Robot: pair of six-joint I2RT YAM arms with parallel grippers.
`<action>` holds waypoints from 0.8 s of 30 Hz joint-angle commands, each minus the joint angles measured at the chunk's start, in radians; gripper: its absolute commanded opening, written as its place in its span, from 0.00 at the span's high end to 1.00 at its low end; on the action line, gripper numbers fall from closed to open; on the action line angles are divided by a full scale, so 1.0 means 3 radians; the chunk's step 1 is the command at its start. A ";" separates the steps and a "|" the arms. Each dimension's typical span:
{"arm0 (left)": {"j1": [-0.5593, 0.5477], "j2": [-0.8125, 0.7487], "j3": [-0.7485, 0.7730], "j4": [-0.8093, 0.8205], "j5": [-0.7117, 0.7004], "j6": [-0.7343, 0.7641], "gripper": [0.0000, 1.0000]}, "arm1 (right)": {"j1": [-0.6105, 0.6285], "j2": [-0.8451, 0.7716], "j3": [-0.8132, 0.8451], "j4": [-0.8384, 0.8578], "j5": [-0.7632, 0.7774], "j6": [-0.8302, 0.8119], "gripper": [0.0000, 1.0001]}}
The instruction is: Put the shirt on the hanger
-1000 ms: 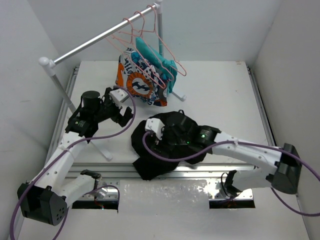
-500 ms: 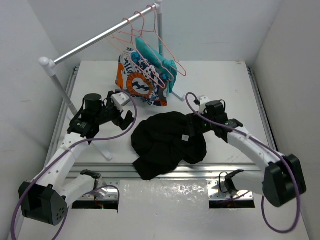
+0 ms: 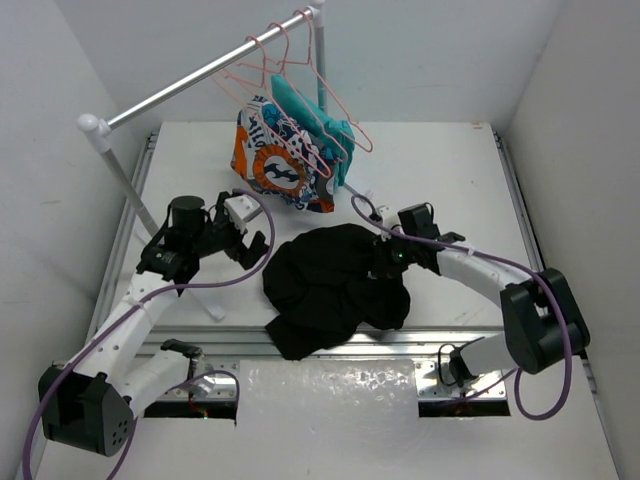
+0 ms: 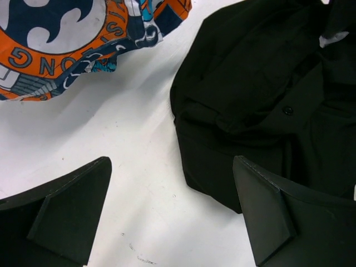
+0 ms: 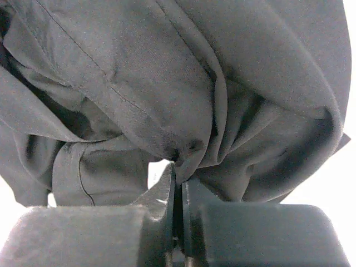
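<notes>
**Black shirt pinched on the table, hangers up on the rail**

At the far left you have a garment rail (image 3: 190,85), a round metal tube on white posts, running up toward the back wall. Your left gripper (image 3: 250,245) hangs just in front of it. In the left wrist view its two dark, wedge-shaped fingers (image 4: 72,211) stand wide apart over bare tabletop, holding nothing.

Behind that gripper, the patterned garment (image 3: 275,170) hangs off the rail, and its orange, navy and white print bunches down onto the table. A teal garment (image 3: 315,120) sits beside it. The pink wire hangers (image 3: 362,135) are hooked on the upper end of the rail. They are thin triangular frames, and at least one of them is bare.

At the centre, the shirt (image 3: 330,285) lies in a crumpled heap on the table. It is soft matte black cloth, and its near end spills over the aluminium rail at the table's front edge. The left wrist camera shows the shirt (image 4: 261,83) with a small dark button and a bit of white label at its top right corner. It lies near the patterned garment (image 4: 67,44) but apart from it.

At the heap's right edge, your right gripper (image 3: 385,262) reaches into the shirt. Its own camera shows the right gripper (image 5: 178,178) with jaws almost together, pinching a gathered fold of the shirt (image 5: 167,83), whose creases fan upward from the pinch.

The table (image 3: 450,180) is smooth and white, and plain white walls stand around it.
</notes>
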 commanded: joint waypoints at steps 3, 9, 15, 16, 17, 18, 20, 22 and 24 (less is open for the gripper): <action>-0.0016 -0.0034 0.0112 0.0109 0.0191 -0.0012 0.11 | 0.0371 -0.0437 0.0206 0.0064 0.0534 -0.0302 1.00; -0.0021 0.0007 0.0250 -0.0008 0.0345 0.0080 0.12 | 0.1118 -0.0796 0.0405 0.0238 0.1114 -0.0844 1.00; -0.0021 0.0007 0.0271 -0.0111 0.0620 0.0213 0.13 | 0.1440 -0.0914 0.0543 0.0468 0.1032 -0.1059 1.00; -0.0021 -0.0003 0.0281 -0.0172 0.0778 0.0274 0.13 | 0.1461 -0.0904 0.0594 0.0484 0.0991 -0.1085 1.00; -0.0021 -0.0008 0.0291 -0.0203 0.0871 0.0310 0.13 | 0.1496 -0.0893 0.0630 0.0504 0.0966 -0.1085 1.00; -0.0021 -0.0013 0.0301 -0.0249 0.0958 0.0412 0.13 | 0.1507 -0.0883 0.0661 0.0530 0.0905 -0.1100 1.00; -0.0026 -0.0013 0.0306 -0.0356 0.1213 0.0515 0.12 | 0.1532 -0.0832 0.0778 0.0561 0.0873 -0.1064 1.00; -0.0046 -0.0008 0.0296 -0.0311 0.1219 0.0510 0.12 | 0.1558 -0.0796 0.0875 0.0561 0.0802 -0.1044 1.00; -0.0062 0.0002 0.0255 -0.0183 0.1118 0.0439 0.12 | 0.1594 -0.0771 0.0988 0.0591 0.0761 -0.0988 1.00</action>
